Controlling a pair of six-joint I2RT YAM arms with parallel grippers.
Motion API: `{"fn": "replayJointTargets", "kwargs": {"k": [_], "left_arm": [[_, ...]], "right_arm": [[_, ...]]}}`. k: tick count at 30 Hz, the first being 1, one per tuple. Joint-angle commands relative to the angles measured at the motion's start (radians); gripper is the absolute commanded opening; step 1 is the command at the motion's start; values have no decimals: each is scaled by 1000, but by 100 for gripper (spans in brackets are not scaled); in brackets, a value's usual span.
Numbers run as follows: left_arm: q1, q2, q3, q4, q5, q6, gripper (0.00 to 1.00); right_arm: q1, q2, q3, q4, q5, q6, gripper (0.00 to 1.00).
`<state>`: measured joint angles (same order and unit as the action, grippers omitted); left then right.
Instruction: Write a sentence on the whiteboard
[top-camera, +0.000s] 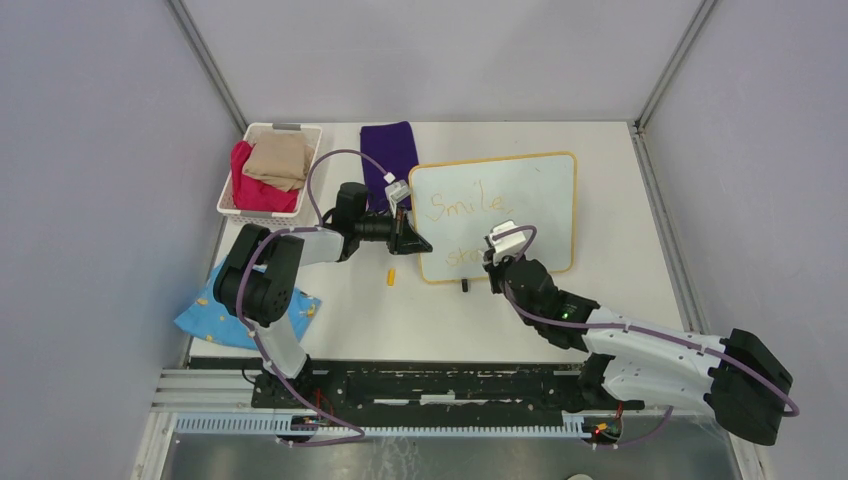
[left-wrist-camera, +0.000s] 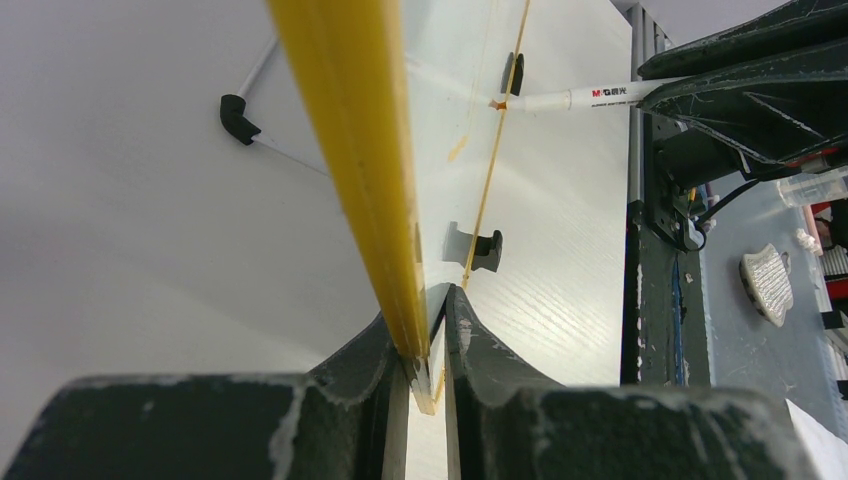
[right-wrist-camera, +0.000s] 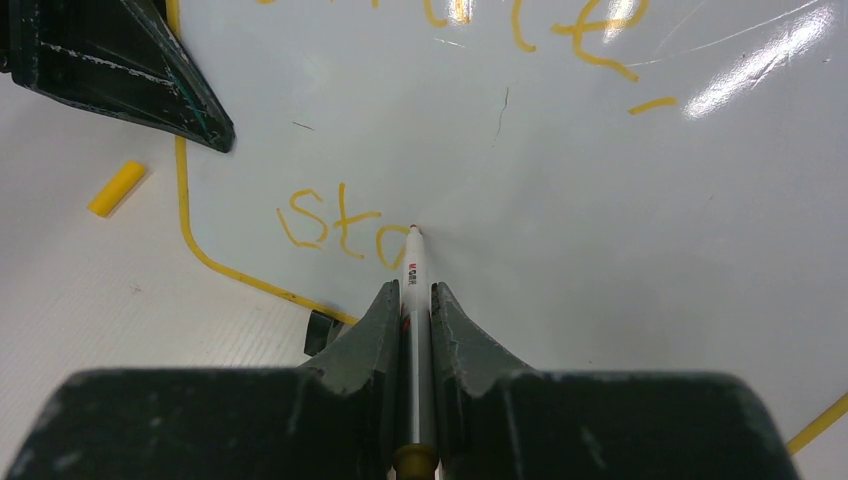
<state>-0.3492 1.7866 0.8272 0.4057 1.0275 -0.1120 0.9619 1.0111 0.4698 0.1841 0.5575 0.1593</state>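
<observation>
From above: one glossy white rectangular whiteboard with thin yellow-orange frame (top-camera: 540, 190), tilted up at mid-table, bearing the orange handwritten sentence (top-camera: 465, 205) in two lines, "Smile," done, the lower barely begun. Left wrist now: left gripper (left-wrist-camera: 422, 330) clamped shut on the frame edge, two small black feet (left-wrist-camera: 485, 250) showing. Right wrist: right gripper (right-wrist-camera: 417, 290) pinched tight on one slim white marker (right-wrist-camera: 417, 270), tip at the third letter, "sta" down and the rest judged yet to come, one small yellow cap (right-wrist-camera: 116, 188) loose beside the board.
</observation>
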Motion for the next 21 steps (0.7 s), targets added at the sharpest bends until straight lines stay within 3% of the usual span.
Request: {"fn": "replayJointTargets", "kwargs": {"k": [1, 21], "left_arm": [[-40, 79, -30, -143, -223, 143, 2], [-42, 80, -29, -150, -226, 146, 2]], "right_arm": [[-15, 4, 18, 16, 23, -7, 0], [-15, -66, -81, -11, -22, 38, 0]]}}
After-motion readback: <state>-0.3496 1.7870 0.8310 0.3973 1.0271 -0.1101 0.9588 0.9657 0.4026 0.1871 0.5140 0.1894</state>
